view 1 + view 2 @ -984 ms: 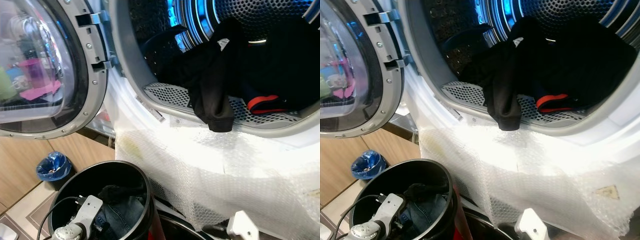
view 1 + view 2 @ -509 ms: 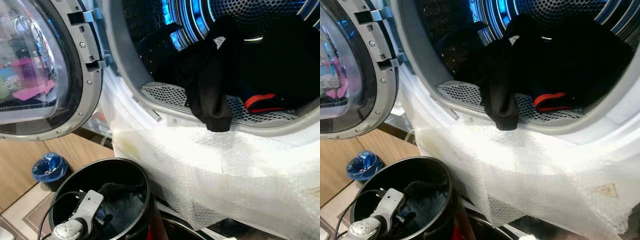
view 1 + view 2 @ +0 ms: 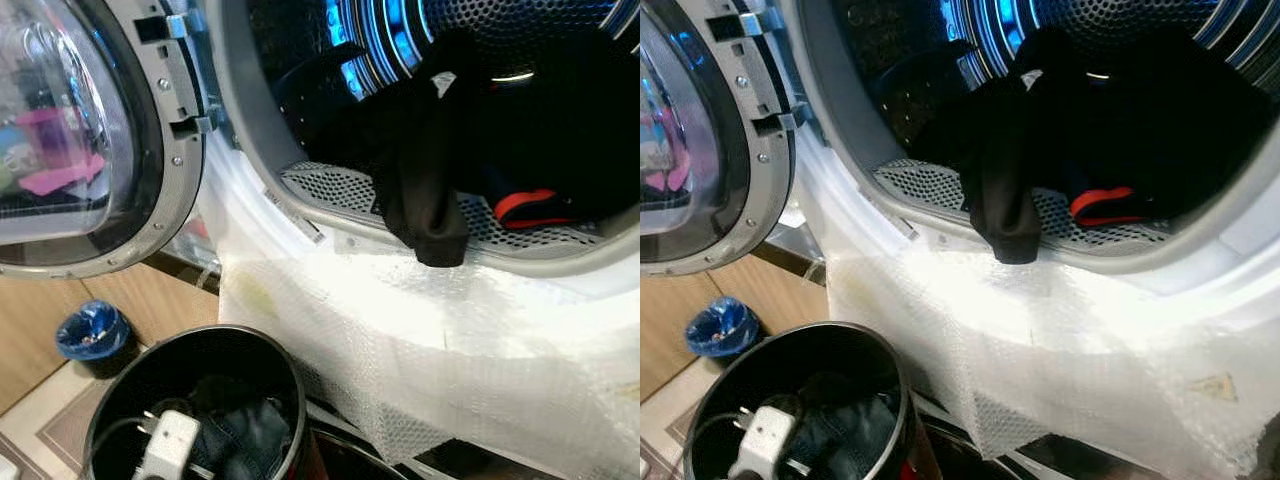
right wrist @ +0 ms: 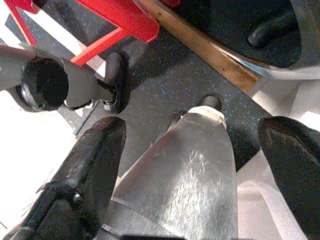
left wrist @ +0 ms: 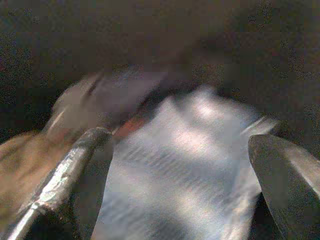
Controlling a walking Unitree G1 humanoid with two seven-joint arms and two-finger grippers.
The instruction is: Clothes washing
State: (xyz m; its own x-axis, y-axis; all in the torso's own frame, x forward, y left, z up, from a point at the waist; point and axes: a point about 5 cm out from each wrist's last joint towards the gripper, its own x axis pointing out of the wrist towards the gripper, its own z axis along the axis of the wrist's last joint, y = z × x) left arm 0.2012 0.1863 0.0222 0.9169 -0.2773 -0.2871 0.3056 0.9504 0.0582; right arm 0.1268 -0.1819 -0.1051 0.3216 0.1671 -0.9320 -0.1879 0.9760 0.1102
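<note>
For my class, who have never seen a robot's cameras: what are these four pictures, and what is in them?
The two wide pictures come from the humanoid robot's head, looking down at an open washing machine door and drum. Black clothes hang over the drum's lip, above bubble wrap. Below stands a black bin holding jeans, with the left arm reaching in. The other two pictures look along each gripper's fingers. The left gripper is open above blurred cloth; the right gripper hangs open over dark floor.
</note>
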